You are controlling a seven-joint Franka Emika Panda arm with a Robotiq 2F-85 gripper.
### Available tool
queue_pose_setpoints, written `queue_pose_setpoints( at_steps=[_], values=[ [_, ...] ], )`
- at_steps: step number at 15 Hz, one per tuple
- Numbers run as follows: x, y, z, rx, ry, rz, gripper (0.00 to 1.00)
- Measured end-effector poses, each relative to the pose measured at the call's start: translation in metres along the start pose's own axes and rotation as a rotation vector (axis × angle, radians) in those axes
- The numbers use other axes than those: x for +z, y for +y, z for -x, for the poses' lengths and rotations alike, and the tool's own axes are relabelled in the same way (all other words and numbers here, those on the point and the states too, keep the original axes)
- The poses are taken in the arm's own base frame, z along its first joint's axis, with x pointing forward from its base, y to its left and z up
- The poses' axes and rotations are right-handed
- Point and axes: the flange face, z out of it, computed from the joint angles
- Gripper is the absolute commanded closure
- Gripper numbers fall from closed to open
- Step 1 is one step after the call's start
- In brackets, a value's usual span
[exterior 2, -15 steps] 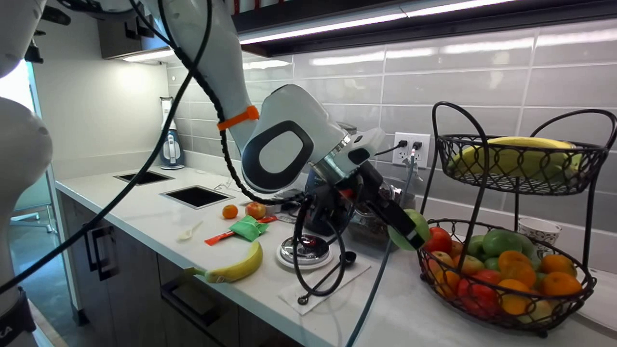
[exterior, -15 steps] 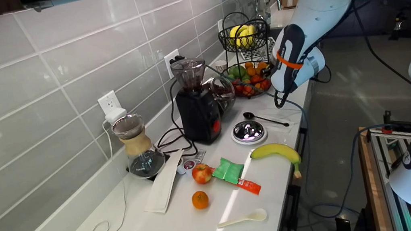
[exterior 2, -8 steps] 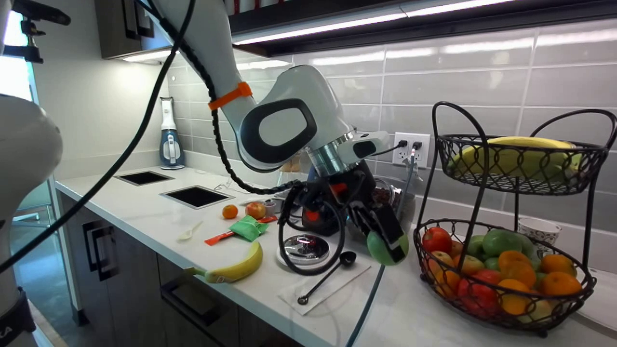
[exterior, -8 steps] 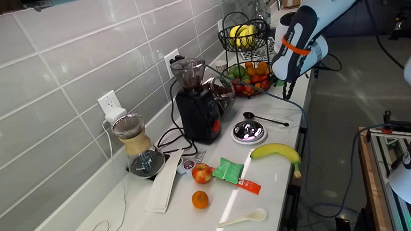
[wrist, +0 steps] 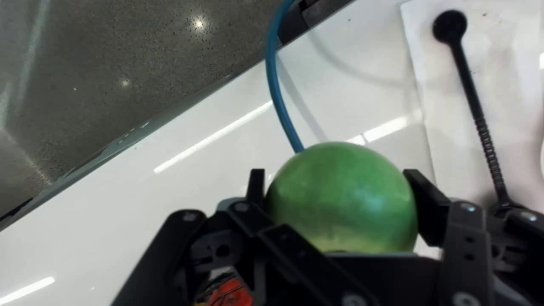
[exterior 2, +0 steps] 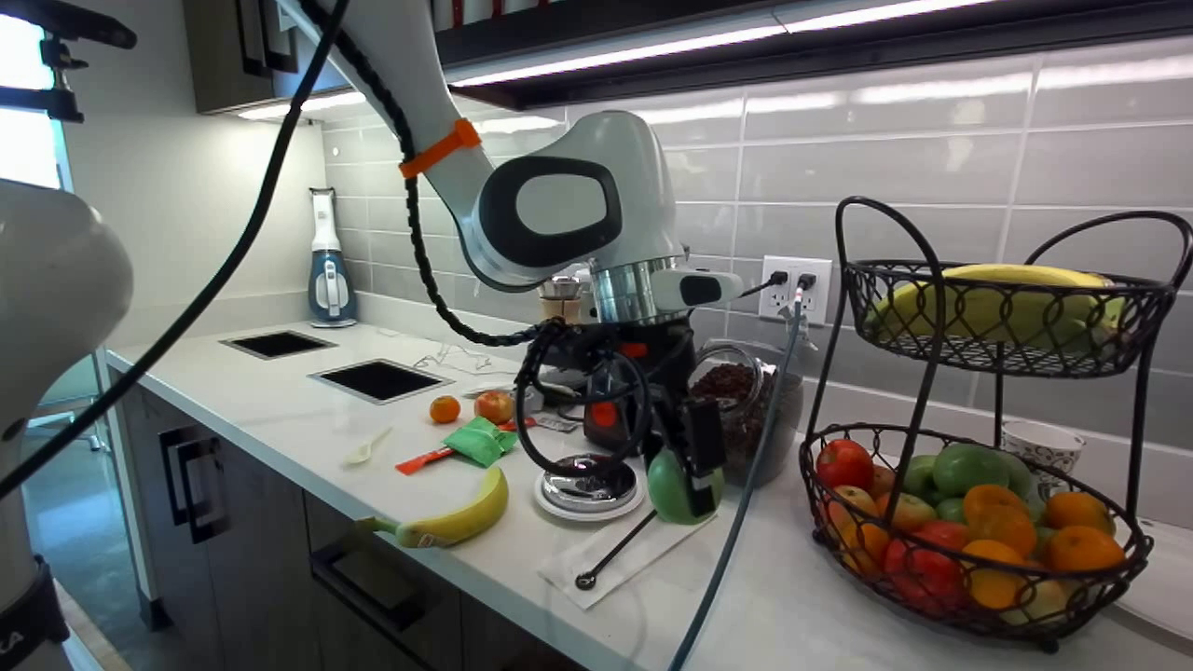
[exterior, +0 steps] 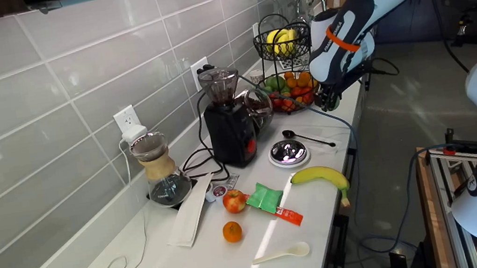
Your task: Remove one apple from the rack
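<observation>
The green apple (wrist: pixel 340 199) sits between the two black fingers of my gripper (wrist: pixel 340 191), which press on its sides. In an exterior view the gripper (exterior 2: pixel 690 471) points down and holds the apple (exterior 2: pixel 666 489) over the counter, near the black spoon on a paper. It appears to hang above the surface; the exact height is hard to tell. The black wire rack (exterior 2: pixel 918 410) stands apart to the right, with bananas on top and more green apples (exterior 2: pixel 969 469) and other fruit in the lower basket. In an exterior view the apple is mostly hidden by the gripper.
A blue cable (exterior 2: pixel 736 540) crosses the counter beside the gripper. A shiny round lid (exterior: pixel 288 152), black spoon (exterior: pixel 307 138), banana (exterior: pixel 320 176), green packet (exterior: pixel 265 197), grinder (exterior: pixel 231 130) and glass jar (exterior 2: pixel 746 401) stand or lie nearby. The counter's front edge (wrist: pixel 170 123) is close.
My gripper has carried the apple away from the rack and lower, toward the black spoon. The wrist has turned from slanted to pointing down. The rack and other objects have not moved.
</observation>
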Motion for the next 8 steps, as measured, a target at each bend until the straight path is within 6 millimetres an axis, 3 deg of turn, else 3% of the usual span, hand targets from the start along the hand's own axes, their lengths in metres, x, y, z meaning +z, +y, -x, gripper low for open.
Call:
queue_pose_setpoints(
  at_steps=[4, 8],
  values=[
    [0.001, -0.018, 0.003, -0.003, -0.020, -0.066, 0.46],
    [0.019, -0.027, 0.008, 0.029, -0.058, -0.105, 0.46]
  ],
)
